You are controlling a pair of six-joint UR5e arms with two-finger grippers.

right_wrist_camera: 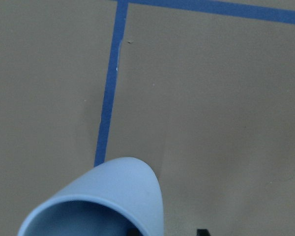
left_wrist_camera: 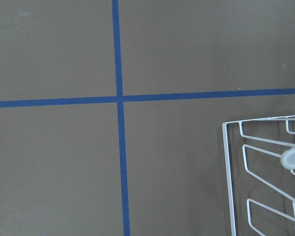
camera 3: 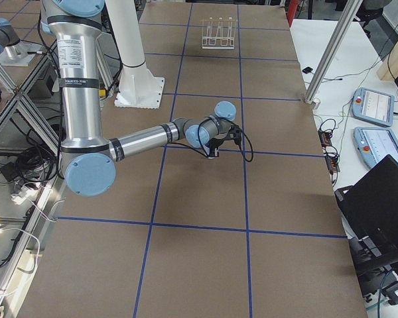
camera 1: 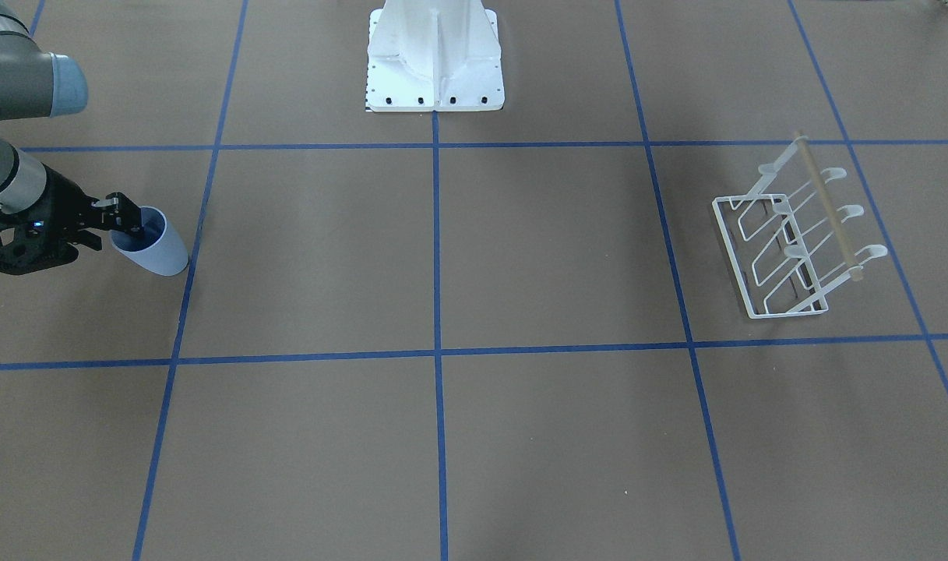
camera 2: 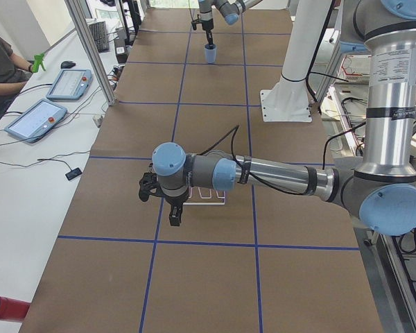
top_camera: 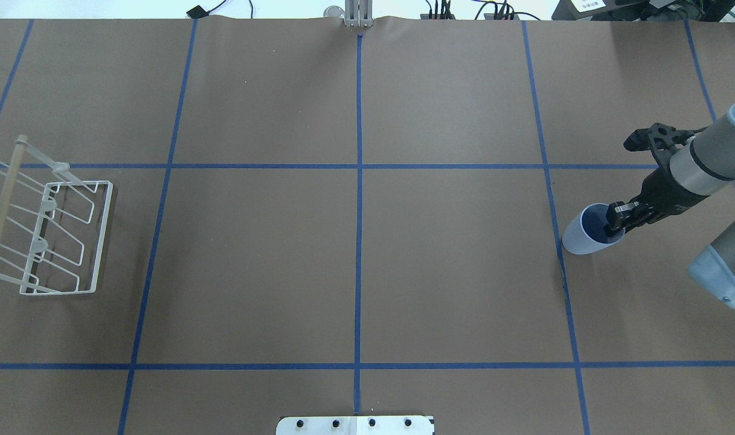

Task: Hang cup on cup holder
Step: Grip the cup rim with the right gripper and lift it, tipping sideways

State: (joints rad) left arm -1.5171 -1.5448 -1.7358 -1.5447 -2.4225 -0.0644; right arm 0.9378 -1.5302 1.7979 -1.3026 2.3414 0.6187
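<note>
Cup [top_camera: 581, 238], tilted, is pinched at its rim by the right end effector [top_camera: 616, 225]; cup holder [camera 2: 209, 197] lies below the left end effector [camera 2: 175, 220], whose state I cannot tell.

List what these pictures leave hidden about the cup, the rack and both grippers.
- Left gripper: shows only in exterior left, small.
- Cup holder: overhead's left edge cuts its prong tips; left wrist view shows one corner.
- Cup: hidden behind the right arm in exterior right; whether it is lifted is unclear.
- Right gripper: right wrist view's bottom edge cuts off nearly all its jaws.
</note>
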